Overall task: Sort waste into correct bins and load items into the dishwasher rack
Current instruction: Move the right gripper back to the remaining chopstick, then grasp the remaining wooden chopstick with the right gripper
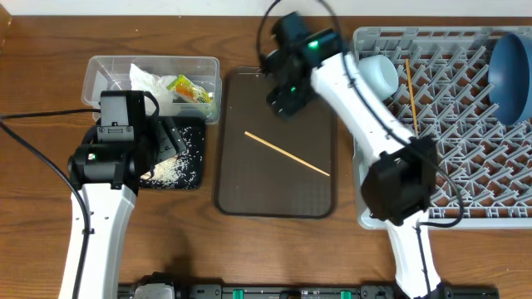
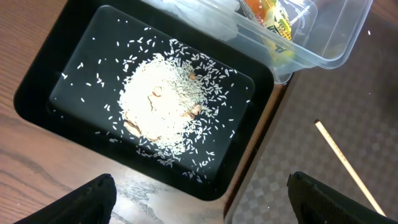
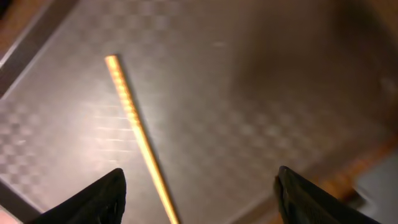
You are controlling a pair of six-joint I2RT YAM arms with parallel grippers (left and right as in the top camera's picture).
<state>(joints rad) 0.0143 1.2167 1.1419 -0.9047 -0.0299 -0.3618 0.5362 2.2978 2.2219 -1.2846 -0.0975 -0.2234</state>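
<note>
The clear tub [image 1: 104, 73] holds crumpled white tissue [image 1: 150, 81] and the snack wrapper [image 1: 189, 88]. Beside it, rice grains [image 2: 165, 106] lie heaped in the black tray [image 2: 56, 81]. My left gripper [image 2: 202, 205] hovers open over that tray's near edge, with nothing between its fingers. One chopstick [image 1: 287, 154] lies on the brown serving tray [image 1: 274, 187]. My right gripper [image 3: 199, 196] is open above it, and the chopstick [image 3: 140, 134] lies well below the fingers untouched. The grey rack [image 1: 449, 141] carries a white cup [image 1: 378, 73], a second chopstick [image 1: 411, 91] and the dark blue dish [image 1: 511, 75].
The serving tray sits between the bins and the rack. My right arm reaches from the front right across the rack's left edge. Bare wooden table [image 1: 249, 249] lies in front of the trays.
</note>
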